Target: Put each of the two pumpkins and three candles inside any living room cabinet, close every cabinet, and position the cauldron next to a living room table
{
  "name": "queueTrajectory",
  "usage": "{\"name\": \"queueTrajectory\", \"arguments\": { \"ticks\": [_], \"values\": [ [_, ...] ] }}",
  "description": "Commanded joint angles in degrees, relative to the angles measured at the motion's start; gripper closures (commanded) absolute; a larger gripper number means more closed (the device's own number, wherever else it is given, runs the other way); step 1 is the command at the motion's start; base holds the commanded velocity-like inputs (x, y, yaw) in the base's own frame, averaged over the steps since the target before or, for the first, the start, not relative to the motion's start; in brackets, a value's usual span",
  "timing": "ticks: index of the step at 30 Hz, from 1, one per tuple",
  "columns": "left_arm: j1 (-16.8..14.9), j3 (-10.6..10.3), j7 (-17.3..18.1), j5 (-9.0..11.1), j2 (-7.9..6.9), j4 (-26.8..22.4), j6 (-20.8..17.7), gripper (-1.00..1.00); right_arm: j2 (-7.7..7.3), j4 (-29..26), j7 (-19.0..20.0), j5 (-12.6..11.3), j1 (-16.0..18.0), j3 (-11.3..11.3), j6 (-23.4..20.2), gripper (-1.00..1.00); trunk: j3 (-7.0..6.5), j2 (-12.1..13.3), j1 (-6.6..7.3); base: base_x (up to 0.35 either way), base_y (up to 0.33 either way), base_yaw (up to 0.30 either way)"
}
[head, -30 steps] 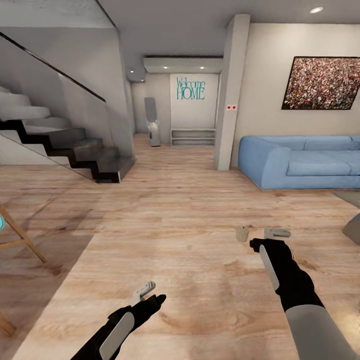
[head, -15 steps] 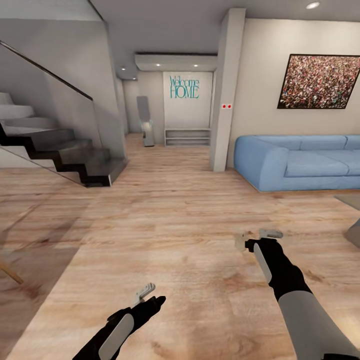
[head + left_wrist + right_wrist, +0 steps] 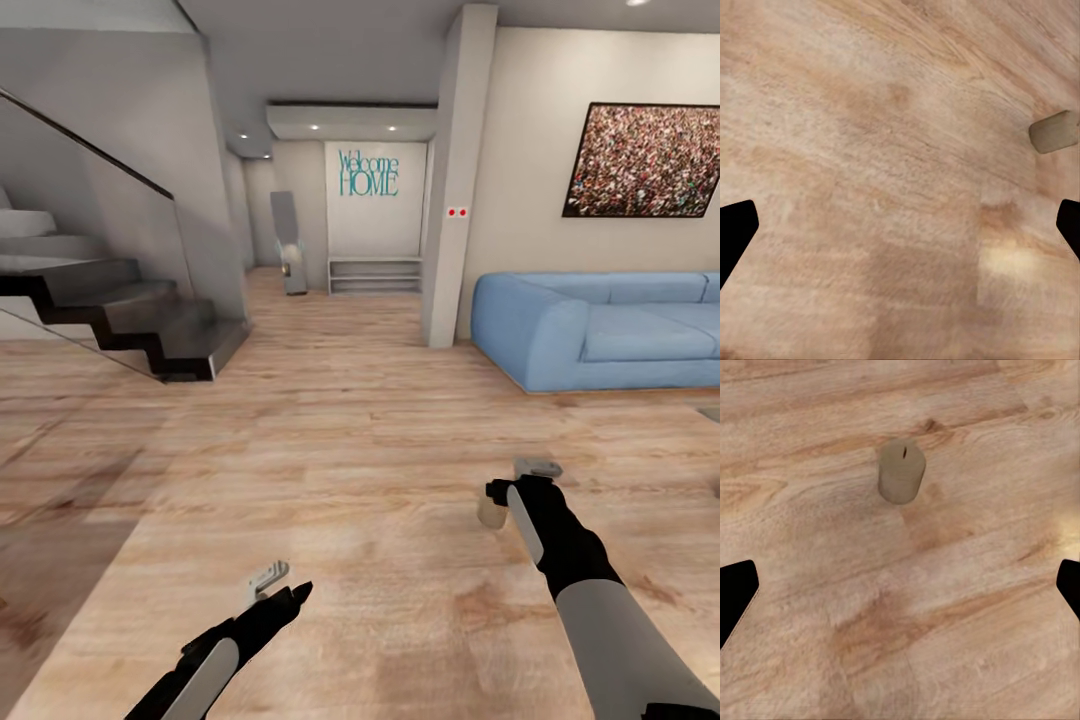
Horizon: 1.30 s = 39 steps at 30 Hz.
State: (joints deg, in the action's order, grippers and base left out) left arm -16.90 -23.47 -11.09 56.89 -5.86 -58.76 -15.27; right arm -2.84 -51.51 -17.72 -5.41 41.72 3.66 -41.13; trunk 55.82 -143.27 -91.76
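One candle [image 3: 901, 471], a short taupe cylinder with a dark wick, stands upright on the wood floor. In the head view the candle [image 3: 489, 510] is partly behind my right wrist. My right gripper [image 3: 537, 468] hovers just beyond it, and in the right wrist view that gripper [image 3: 900, 592] is open with bare floor between its fingertips [image 3: 735, 592]. My left gripper [image 3: 266, 581] hangs lower at the left; in its wrist view the gripper [image 3: 900, 232] is open over bare floor, with the candle [image 3: 1054, 131] off to one side. The pumpkins, cabinet and cauldron are out of view.
A blue sofa [image 3: 600, 335] stands against the right wall under a framed picture [image 3: 650, 160]. A white pillar [image 3: 450, 190] rises beside it. Dark stairs [image 3: 130, 310] climb at the left. A hallway with a low shelf [image 3: 375, 273] lies straight ahead across open wood floor.
The head view has swung, and a wooden stand has left the picture at the left. My right gripper has moved from beside the candle to just past it. The left arm sits slightly lower.
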Motion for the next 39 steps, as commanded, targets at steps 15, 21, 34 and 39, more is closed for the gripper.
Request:
{"name": "queueTrajectory", "arguments": {
  "ticks": [15,21,34,39],
  "values": [
    [0.0,-0.2,-0.7,0.5,-0.29,0.1,-0.1,-1.0,-2.48,3.4,10.5,-0.4,0.0,0.1,-0.3,-1.0,0.06,0.0,-0.02,0.339,-0.074,0.0],
    [0.0,-0.2,-1.7,0.6,-0.26,0.1,-0.1,-1.0,-2.35,9.1,10.5,-0.1,0.0,-0.2,0.0,-1.0,0.06,0.0,-0.02,0.339,-0.147,0.0],
    [0.0,-0.2,-2.1,0.6,-0.36,0.2,-0.1,-1.0,-2.77,12.6,11.1,-0.5,-0.1,-0.2,0.7,-1.0,0.06,0.0,-0.02,0.318,-0.192,0.0],
    [0.0,-0.2,-2.1,0.6,-0.39,0.2,-0.1,-1.0,-2.91,16.7,11.3,-0.9,-0.1,0.3,3.1,-1.0,0.06,0.0,-0.02,0.31,-0.211,0.0]
  ]
}}
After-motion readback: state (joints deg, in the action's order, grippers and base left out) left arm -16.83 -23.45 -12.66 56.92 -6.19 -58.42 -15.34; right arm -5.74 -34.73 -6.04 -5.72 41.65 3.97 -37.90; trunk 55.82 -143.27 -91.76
